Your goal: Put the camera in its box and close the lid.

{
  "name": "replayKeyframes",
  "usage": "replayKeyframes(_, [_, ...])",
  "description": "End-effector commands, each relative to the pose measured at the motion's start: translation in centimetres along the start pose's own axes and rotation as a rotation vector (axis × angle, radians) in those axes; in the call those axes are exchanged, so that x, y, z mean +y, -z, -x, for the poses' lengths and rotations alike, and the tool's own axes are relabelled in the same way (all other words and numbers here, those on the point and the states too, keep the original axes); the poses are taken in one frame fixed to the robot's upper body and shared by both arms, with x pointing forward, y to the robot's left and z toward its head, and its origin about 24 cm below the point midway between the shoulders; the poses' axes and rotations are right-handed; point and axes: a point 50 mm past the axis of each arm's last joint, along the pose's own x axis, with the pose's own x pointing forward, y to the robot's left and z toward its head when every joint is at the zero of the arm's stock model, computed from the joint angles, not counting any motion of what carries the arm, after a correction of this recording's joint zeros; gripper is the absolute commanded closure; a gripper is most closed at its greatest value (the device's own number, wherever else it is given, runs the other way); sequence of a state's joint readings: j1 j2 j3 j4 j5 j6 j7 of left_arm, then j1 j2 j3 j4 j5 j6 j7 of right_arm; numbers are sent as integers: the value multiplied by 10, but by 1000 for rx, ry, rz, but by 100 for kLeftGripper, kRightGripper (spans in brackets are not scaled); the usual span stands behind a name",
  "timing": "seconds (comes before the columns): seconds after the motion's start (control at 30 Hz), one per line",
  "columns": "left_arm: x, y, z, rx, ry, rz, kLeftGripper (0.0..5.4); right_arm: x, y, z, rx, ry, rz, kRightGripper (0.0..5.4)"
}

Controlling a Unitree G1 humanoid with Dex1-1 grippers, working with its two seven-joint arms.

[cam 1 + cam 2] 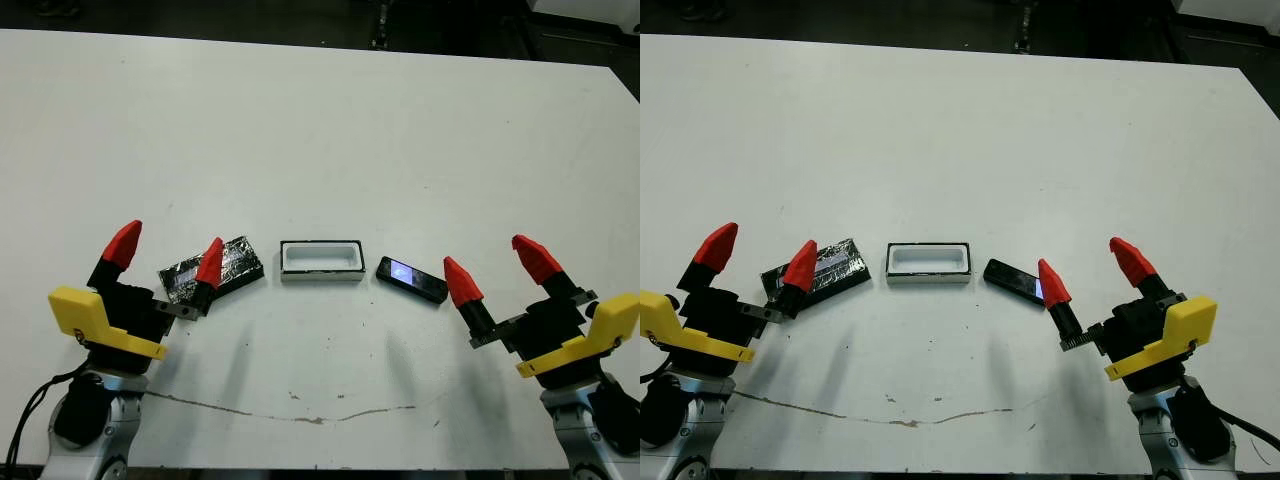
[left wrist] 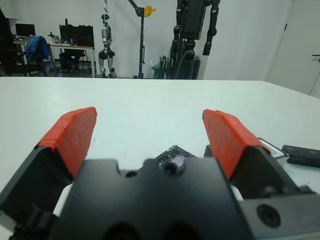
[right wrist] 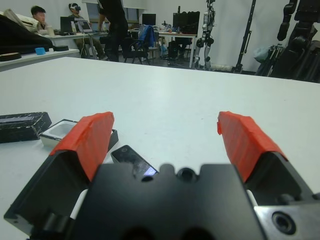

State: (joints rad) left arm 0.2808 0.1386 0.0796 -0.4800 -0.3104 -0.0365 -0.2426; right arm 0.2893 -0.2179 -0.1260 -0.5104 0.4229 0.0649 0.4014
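At the lower corners of the frame, the left hand (image 1: 168, 255) and right hand (image 1: 500, 268) both hover released, fingers spread. Just beyond them at mid-frame on the white desk (image 1: 320, 130) lie the lid (image 1: 232, 262), the empty box (image 1: 321, 260) and the camera (image 1: 411, 279), left to right.

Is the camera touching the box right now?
Apart. In the left eye view, a strip of bare white table shows between the camera and the right end of the box.
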Motion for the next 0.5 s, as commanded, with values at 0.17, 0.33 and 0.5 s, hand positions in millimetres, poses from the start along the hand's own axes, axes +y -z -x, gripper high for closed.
replayKeyframes(0.17, [-1, 5, 3, 34, -13, 1, 1, -1, 3, 2, 33, -4, 1, 0])
replayKeyframes(0.33, [-1, 5, 3, 35, -3, -3, 1, -2, 3, 4, 46, -16, 12, 0])
replayKeyframes(0.5, [-2, 5, 4, 30, -6, 7, 1, -9, -4, 1, 40, -53, 66, 0])
